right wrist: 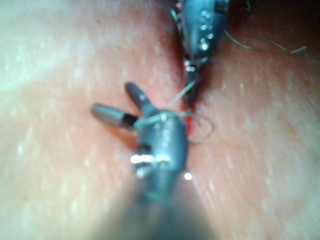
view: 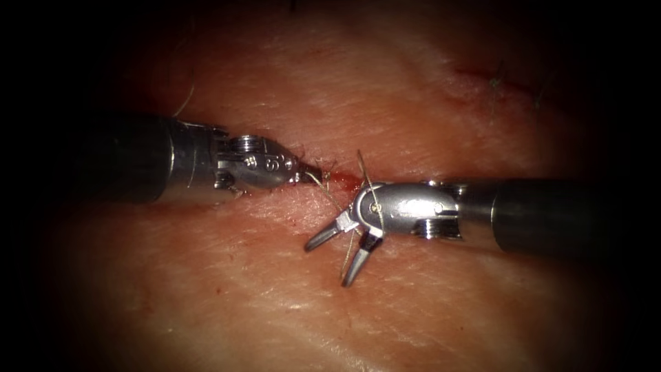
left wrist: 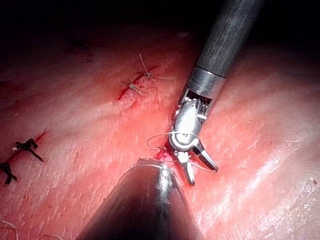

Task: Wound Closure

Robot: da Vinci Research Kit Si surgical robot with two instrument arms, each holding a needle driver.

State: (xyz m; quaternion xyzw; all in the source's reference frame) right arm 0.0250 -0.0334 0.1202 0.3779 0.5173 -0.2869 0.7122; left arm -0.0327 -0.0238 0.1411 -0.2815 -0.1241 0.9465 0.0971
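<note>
Right tool (view: 339, 253): jaws spread apart, holding nothing, tips hanging over bare tissue (view: 206, 296) below the cut (view: 344, 182). Thread (view: 367, 180) is draped across its wrist, just behind the jaws, and also shows between them; the right wrist view shows the same strand (right wrist: 162, 116) lying over the tool body.

Left tool (view: 313, 173): jaws closed to a point on the thread right at the cut, beside a patch of red fluid (view: 348, 183).

Key relation: the thread runs from the left tool's tip slantwise toward the right tool, passing behind the open jaws, not ahead of them. The left tool is the nearer to the cut; the right tool's tips point away from it.

Needle: cannot make it out. Cut thread ends (left wrist: 135, 86) show on tissue beyond the right tool (left wrist: 199, 169).
</note>
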